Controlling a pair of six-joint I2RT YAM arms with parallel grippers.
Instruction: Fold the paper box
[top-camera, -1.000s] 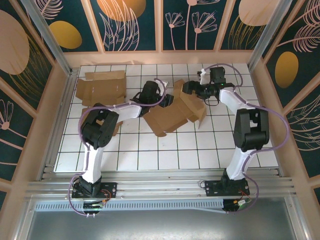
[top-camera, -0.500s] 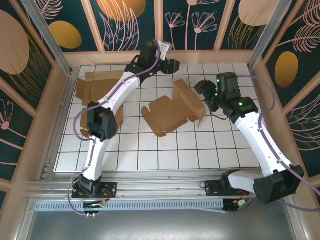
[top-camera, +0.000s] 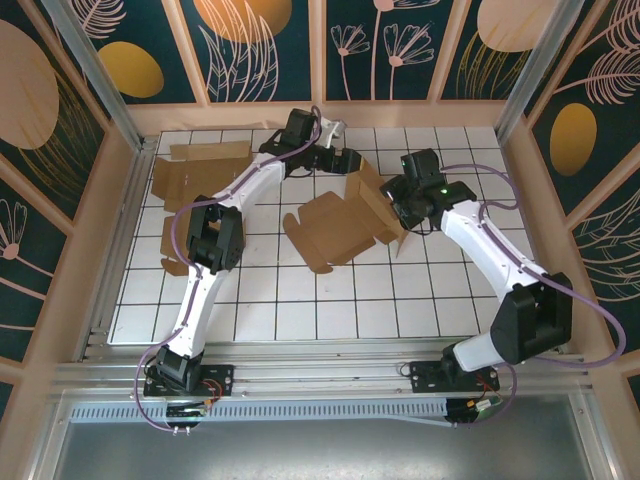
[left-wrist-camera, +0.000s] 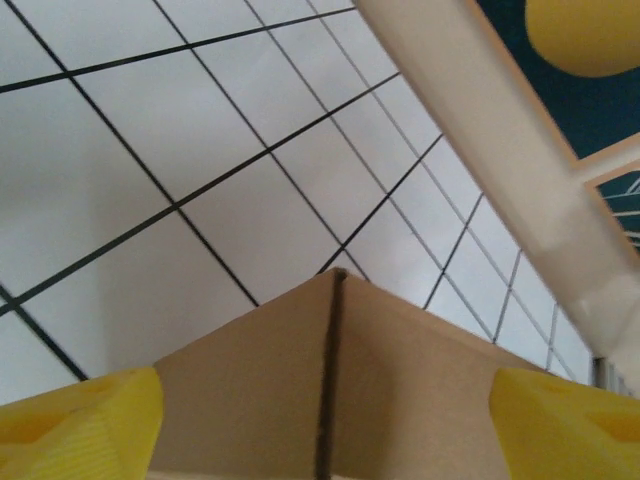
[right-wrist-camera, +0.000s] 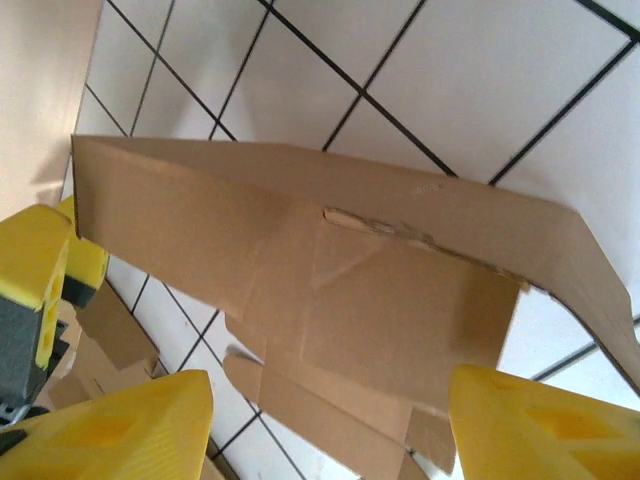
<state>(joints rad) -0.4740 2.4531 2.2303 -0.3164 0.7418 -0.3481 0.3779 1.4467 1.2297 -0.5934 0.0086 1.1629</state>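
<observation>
far left of the tiled table (top-camera: 260, 300) there's a flat cardboard sheet (top-camera: 200, 172) lying by the back corner, well apart from the rest. the left arm (top-camera: 250, 185) runs up past it toward the back wall and bends right, so the left gripper (top-camera: 346, 161) sits at the far corner of the paper box (top-camera: 335, 228). in its wrist camera the yellow fingertips (left-wrist-camera: 80, 425) stand wide apart at the two bottom corners, with a creased corner of the box poking up between them. i can't see either one touching the cardboard. the box itself lies in the middle of the table, half opened out, its flat part on the tiles toward the left and front, its right-hand panel tilted up. the right gripper (top-camera: 400, 195) is just beside that raised panel, on its right. its wrist view has its own yellow fingers (right-wrist-camera: 545, 430) spread wide too, the raised panel with a short rough slit sitting between them, not pinched.
</observation>
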